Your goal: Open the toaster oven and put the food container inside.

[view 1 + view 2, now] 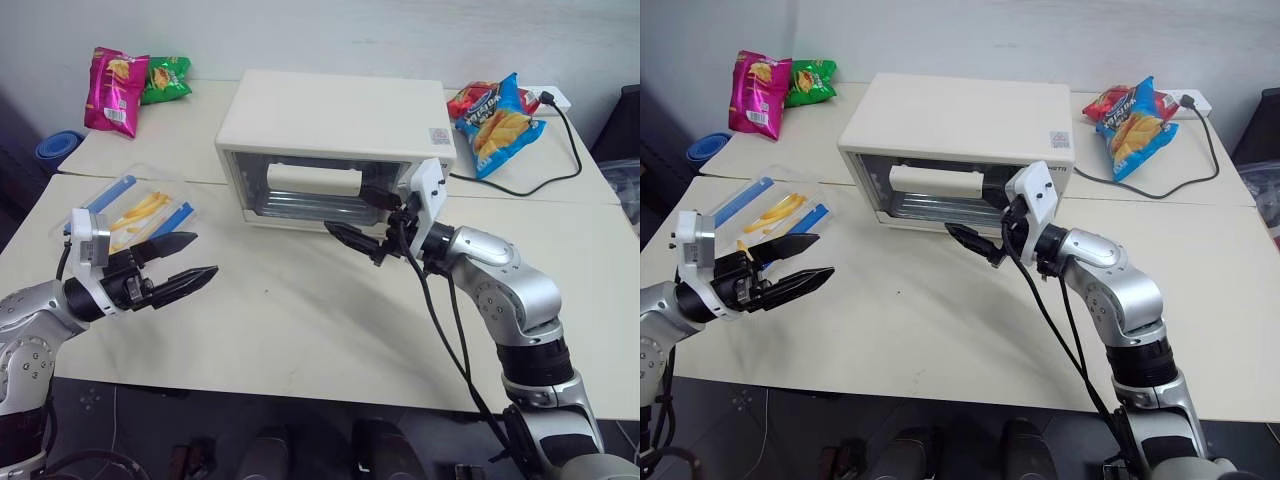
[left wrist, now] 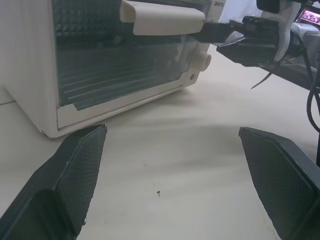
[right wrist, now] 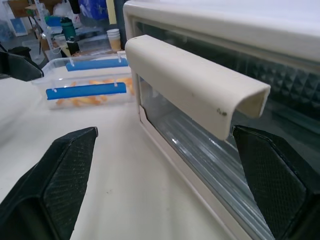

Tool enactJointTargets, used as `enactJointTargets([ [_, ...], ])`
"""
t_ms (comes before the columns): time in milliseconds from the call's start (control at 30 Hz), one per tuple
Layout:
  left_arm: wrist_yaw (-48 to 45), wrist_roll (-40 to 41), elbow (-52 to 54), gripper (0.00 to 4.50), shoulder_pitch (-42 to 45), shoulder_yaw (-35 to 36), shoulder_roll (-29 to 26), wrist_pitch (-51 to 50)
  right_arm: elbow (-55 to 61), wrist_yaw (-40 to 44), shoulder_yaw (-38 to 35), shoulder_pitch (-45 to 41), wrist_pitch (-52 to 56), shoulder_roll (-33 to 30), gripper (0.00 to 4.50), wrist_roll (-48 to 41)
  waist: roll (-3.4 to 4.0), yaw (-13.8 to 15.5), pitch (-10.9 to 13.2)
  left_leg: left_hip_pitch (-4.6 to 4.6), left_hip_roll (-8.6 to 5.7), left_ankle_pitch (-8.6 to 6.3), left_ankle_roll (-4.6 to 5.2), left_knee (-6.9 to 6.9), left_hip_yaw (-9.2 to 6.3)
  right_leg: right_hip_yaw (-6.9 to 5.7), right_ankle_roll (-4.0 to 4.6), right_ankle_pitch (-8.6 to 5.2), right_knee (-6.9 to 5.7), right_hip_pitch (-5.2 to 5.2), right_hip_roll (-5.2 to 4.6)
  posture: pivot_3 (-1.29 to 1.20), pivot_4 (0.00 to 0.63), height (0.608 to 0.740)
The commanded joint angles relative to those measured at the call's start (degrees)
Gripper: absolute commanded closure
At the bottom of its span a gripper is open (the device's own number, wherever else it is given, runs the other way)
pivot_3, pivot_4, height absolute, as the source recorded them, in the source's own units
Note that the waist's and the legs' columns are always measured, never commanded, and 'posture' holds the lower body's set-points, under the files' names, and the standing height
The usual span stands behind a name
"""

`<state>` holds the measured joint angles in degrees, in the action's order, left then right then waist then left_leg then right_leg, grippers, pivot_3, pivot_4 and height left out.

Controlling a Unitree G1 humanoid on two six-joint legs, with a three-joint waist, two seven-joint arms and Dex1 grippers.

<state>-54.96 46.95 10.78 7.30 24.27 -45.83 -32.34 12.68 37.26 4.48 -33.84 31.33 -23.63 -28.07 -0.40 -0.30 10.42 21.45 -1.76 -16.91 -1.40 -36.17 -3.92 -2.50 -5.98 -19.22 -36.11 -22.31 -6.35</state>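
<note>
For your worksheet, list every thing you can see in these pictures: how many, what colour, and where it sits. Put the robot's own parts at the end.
toaster oven: one, cream-white, door shut, middle of the table
food container: one, clear with blue clips, yellow fries inside, left of the oven
snack bags: pink and green at the far left; blue and red at the far right
cable: one, black, from the oven's right side to a white socket strip
bowl: one, blue, beyond the table's left edge
table: cream-white
left gripper: black fingers, open, near the container
right gripper: black fingers, open, at the oven's handle
</note>
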Motion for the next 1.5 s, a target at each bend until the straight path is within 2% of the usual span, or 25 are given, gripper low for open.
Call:
enactJointTargets([
  [33,0.2,1.1,0.8,0.00,1.5,1.5,0.0,0.1,4.1,4.1,1.5,1.9,-4.0,-0.2,0.02,0.2,0.00,0.0,0.0,0.00,0.00,0.00,0.00,0.00,0.01,0.01,0.00,0.00,-0.02,-0.02,0.00,0.00,0.150,0.740],
  [133,0.3,2.4,0.4,0.00,2.9,2.0,-0.5,-1.3,7.5,8.6,3.8,5.1,-5.2,-2.4,0.02,0.4,0.00,0.0,0.0,0.04,0.01,0.00,0.00,0.00,0.03,0.03,0.00,0.00,-0.06,-0.06,0.02,0.00,0.150,0.740],
  [200,1.8,2.9,-0.3,0.00,7.0,2.8,-1.8,-2.1,8.7,11.2,5.7,7.8,-6.7,-5.3,0.02,2.9,-0.01,0.0,0.0,0.03,0.02,0.00,0.00,-0.01,0.13,0.02,0.00,0.00,-0.11,-0.10,0.04,0.00,0.150,0.740],
  [300,3.2,5.8,-3.8,0.61,14.8,4.6,-3.0,-4.4,9.5,12.3,6.0,10.4,-7.3,-6.9,0.00,3.7,-0.07,0.0,0.0,0.03,0.02,0.00,0.00,-0.09,0.14,-0.08,0.00,0.00,-0.24,-0.13,0.13,0.00,0.150,0.740],
  [433,3.7,4.0,-11.2,1.80,23.6,2.5,-3.2,-4.5,9.4,14.0,6.5,12.2,-9.4,-8.3,0.00,5.4,-0.07,0.0,0.0,-0.03,-0.02,0.00,0.00,-0.12,0.24,-0.20,-0.01,0.00,-0.36,-0.13,0.28,0.00,0.150,0.740],
  [533,0.4,-3.4,-16.2,2.75,26.6,-4.2,-3.5,-0.5,8.7,14.0,6.6,12.2,-10.2,-7.6,0.00,6.3,-0.07,0.0,0.0,-0.07,0.00,0.01,-0.01,-0.11,0.30,-0.17,-0.02,0.00,-0.44,-0.14,0.38,0.00,0.150,0.740],
  [700,-4.3,-12.2,-24.7,4.36,30.9,-12.7,-0.4,7.1,8.0,13.8,6.7,12.4,-11.3,-7.0,0.00,7.5,-0.08,0.1,0.0,-0.04,0.02,0.01,-0.01,-0.17,0.31,-0.17,-0.02,0.01,-0.43,-0.15,0.45,0.00,0.150,0.740],
  [733,-5.2,-13.8,-25.6,4.47,31.2,-14.1,0.2,8.7,8.0,13.9,6.7,12.7,-11.5,-7.1,0.00,7.7,-0.08,0.0,0.0,-0.02,0.03,0.01,-0.01,-0.17,0.31,-0.16,-0.02,0.01,-0.45,-0.15,0.46,0.00,0.150,0.740],
  [933,-7.8,-18.7,-27.1,4.47,31.3,-18.7,3.3,12.6,9.7,13.6,2.8,19.4,-12.6,-9.5,0.00,7.3,-0.11,0.2,0.0,0.06,0.03,0.01,-0.01,-0.22,0.30,-0.19,-0.05,0.02,-0.51,-0.16,0.46,0.00,0.150,0.740],
  [1033,-8.9,-24.4,-26.0,4.47,27.7,-22.3,2.3,17.2,10.8,13.3,-3.3,27.7,-14.7,-10.3,0.00,4.8,-0.11,0.3,0.0,0.08,0.03,0.01,-0.01,-0.25,0.30,-0.19,-0.06,0.03,-0.51,-0.15,0.45,0.00,0.150,0.740],
  [1200,-2.9,-27.0,-22.8,4.47,22.3,-20.7,5.4,20.6,13.9,12.9,-12.8,38.4,-19.3,-9.3,0.00,1.2,-0.14,0.2,0.0,0.02,0.05,0.00,0.01,-0.33,0.36,-0.14,-0.08,0.04,-0.49,-0.10,0.44,0.00,0.150,0.740],
  [1300,0.8,-27.3,-19.3,4.47,17.8,-19.0,7.2,21.2,13.4,14.3,-15.0,39.3,-23.7,-8.1,0.00,-0.5,-0.17,0.2,0.0,-0.05,0.10,-0.01,0.02,-0.45,0.38,-0.10,-0.08,0.04,-0.52,-0.08,0.46,0.00,0.150,0.740],
  [1400,4.0,-26.4,-14.9,4.47,12.5,-16.6,9.1,22.3,11.9,13.4,-14.7,35.4,-21.9,-7.2,0.00,-3.0,-0.17,0.0,0.0,-0.20,0.14,-0.03,0.02,-0.40,0.51,0.07,-0.08,0.04,-0.54,-0.05,0.48,0.00,0.150,0.740],
  [1500,7.7,-22.4,-10.5,3.98,6.0,-9.4,12.7,25.7,9.6,13.5,-13.0,28.9,-23.3,-4.6,0.00,-4.4,-0.17,0.1,0.0,-0.23,0.27,-0.06,-0.01,-0.40,0.60,0.20,-0.07,0.05,-0.54,-0.08,0.55,0.00,0.150,0.740],
])
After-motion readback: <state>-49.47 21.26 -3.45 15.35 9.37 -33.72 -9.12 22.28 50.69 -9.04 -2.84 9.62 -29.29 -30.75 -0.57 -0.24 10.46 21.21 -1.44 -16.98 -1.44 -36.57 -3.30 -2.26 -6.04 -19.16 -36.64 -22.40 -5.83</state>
